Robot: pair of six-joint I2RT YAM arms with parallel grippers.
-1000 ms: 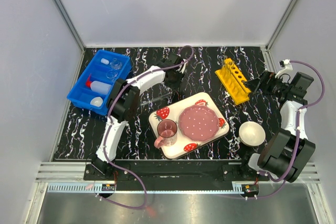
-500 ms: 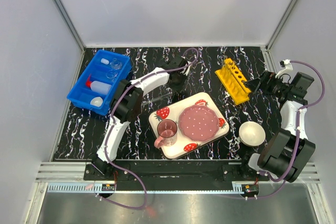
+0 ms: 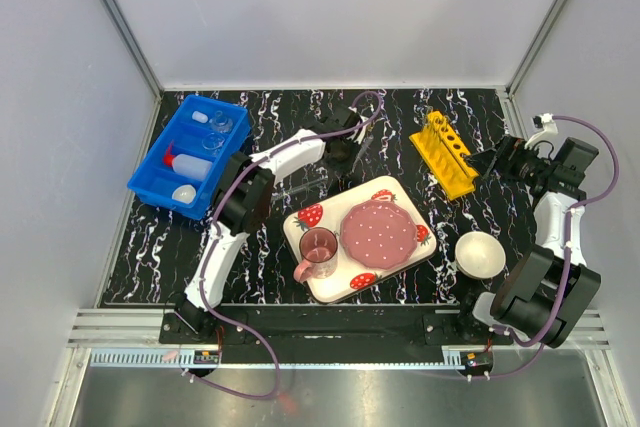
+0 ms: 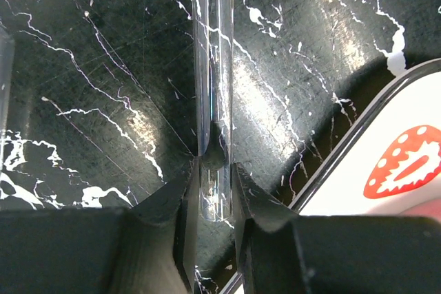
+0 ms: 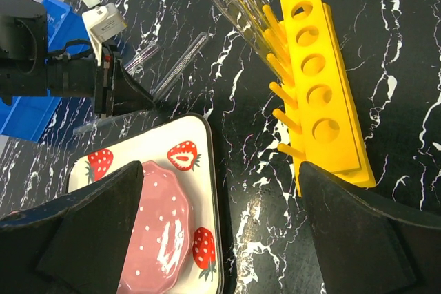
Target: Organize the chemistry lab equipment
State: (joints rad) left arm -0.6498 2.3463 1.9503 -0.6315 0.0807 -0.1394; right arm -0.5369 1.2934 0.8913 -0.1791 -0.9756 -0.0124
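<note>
We have the left tool [image 4: 210, 191] pinched narrow on a glass tube [image 4: 212, 67] over the black table [image 4: 83, 67], upper centre of the overhead view. Our right tool [image 5: 222, 170] gapes wide near the yellow rack [image 5: 342, 101], upper right, more tubes [image 5: 238, 1] resting against it.

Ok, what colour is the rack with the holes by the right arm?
The rack is bright yellow, clearest in the right wrist view.

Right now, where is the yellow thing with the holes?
In the top view, the yellow holed rack lies far right on the table, beyond the strawberry tray, next to the right gripper.
</note>
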